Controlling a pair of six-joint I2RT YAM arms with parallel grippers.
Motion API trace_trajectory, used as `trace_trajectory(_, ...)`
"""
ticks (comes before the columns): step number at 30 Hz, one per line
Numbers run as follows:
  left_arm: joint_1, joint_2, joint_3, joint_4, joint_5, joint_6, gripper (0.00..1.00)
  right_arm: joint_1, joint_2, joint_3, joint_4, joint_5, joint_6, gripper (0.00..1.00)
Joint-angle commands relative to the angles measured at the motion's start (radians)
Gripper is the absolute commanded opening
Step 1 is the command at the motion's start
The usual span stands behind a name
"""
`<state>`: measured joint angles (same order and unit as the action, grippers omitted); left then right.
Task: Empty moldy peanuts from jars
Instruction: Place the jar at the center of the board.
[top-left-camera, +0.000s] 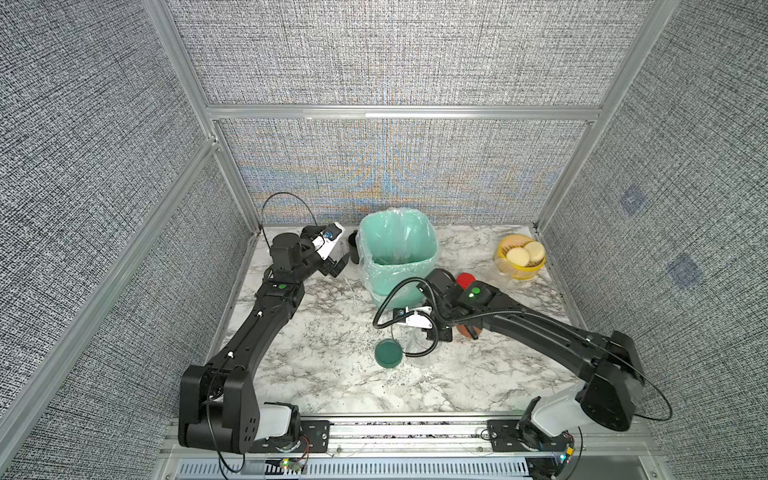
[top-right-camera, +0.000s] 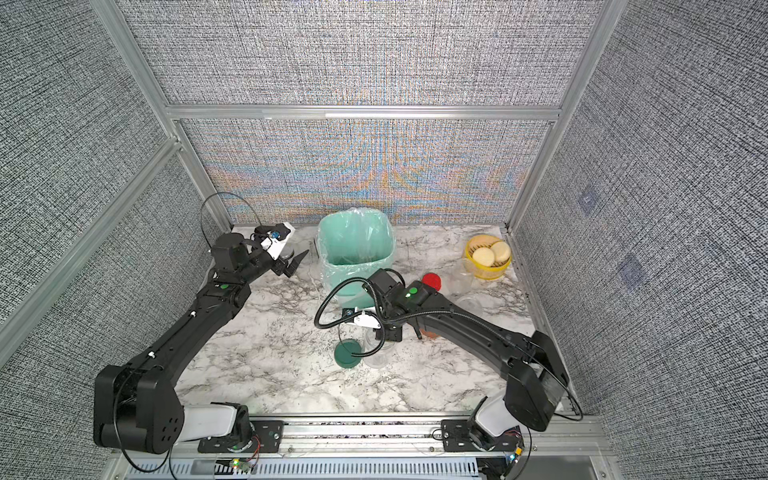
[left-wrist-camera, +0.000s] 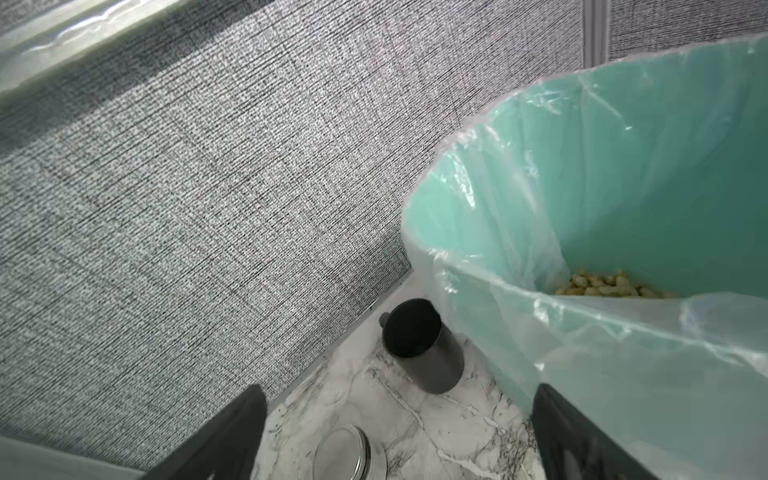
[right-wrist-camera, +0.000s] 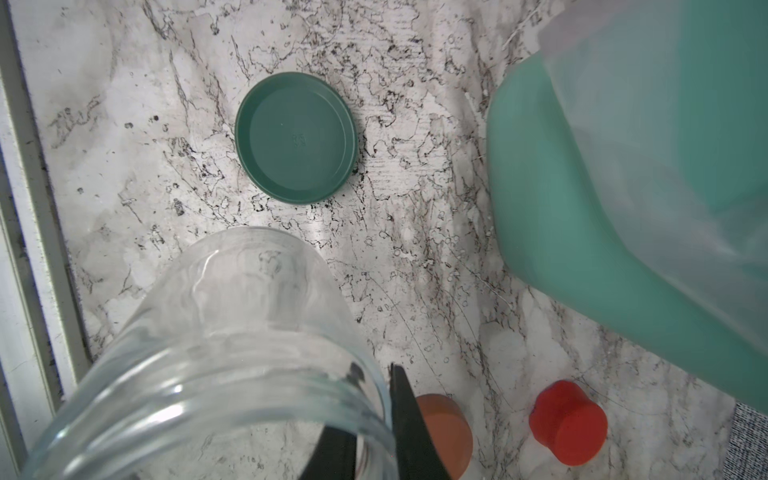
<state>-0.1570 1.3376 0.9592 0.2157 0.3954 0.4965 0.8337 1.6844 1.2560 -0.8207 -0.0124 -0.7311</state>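
Clear lidless jar, empty, rim in right pincer.

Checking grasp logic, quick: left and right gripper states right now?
Left gripper: open, empty.
Right gripper: shut on the empty jar's rim.

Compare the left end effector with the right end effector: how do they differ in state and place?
The left end effector is open and empty; the right end effector is shut on a clear jar's rim. The left one hovers at the back near the black mug and lined bin; the right one is nearer the front, by the green lid. Both have black fingers.
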Motion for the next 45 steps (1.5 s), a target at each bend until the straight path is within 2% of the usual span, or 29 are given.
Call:
trace_trajectory(1,0.014,-0.019,-0.018,0.045,-0.041,-0.035,0.99,0.017,0.051,0.005,0.042,0.031,0.011,0.00)
trace_trajectory(7,0.027,-0.030,-0.038,0.043,-0.042,-0.036,1.00,0.031,0.116,0.004,0.073,0.102,0.049,0.00)
trace_trajectory(17,0.033,-0.019,-0.046,0.051,-0.046,-0.042,0.99,0.035,0.111,-0.065,0.157,0.195,0.067,0.01)
trace_trajectory(24,0.033,-0.019,-0.052,0.051,-0.053,-0.043,1.00,0.035,0.106,-0.075,0.186,0.175,0.074,0.47)
trace_trajectory(25,0.033,-0.020,-0.053,0.050,-0.055,-0.042,0.99,0.035,0.103,-0.075,0.188,0.168,0.080,0.65)
trace_trajectory(26,0.033,-0.019,-0.053,0.050,-0.055,-0.041,1.00,0.035,0.099,-0.075,0.192,0.164,0.084,0.97)
trace_trajectory(32,0.035,-0.019,-0.051,0.048,-0.059,-0.039,1.00,0.032,0.034,-0.076,0.242,0.133,0.112,0.98)
trace_trajectory(38,0.038,-0.025,-0.041,0.051,-0.063,-0.049,1.00,-0.008,-0.112,-0.084,0.354,0.086,0.154,0.98)
trace_trajectory(42,0.040,-0.031,-0.031,0.057,-0.074,-0.065,1.00,-0.106,-0.241,-0.116,0.499,0.042,0.253,0.98)
trace_trajectory(45,0.041,-0.036,-0.026,0.059,-0.093,-0.084,0.99,-0.228,-0.354,-0.172,0.671,0.032,0.432,0.98)
